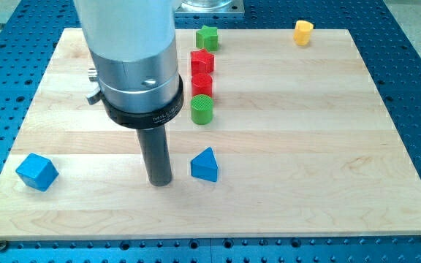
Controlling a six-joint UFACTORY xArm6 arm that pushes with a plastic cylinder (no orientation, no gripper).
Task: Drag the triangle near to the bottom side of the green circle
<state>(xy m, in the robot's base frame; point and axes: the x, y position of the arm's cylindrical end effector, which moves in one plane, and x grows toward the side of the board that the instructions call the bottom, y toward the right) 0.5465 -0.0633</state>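
Observation:
The blue triangle (205, 165) lies on the wooden board below the green circle (202, 109), with a gap between them. My tip (159, 182) rests on the board just to the view's left of the triangle, a short gap apart from it. The green circle sits at the bottom end of a column of blocks near the board's top middle.
Above the green circle stand two red blocks (202, 62) (202, 83) and a green star (207, 36). A blue cube (36, 172) lies at the view's lower left. A yellow block (302, 32) sits at the top right. The board's edge (210, 238) runs along the bottom.

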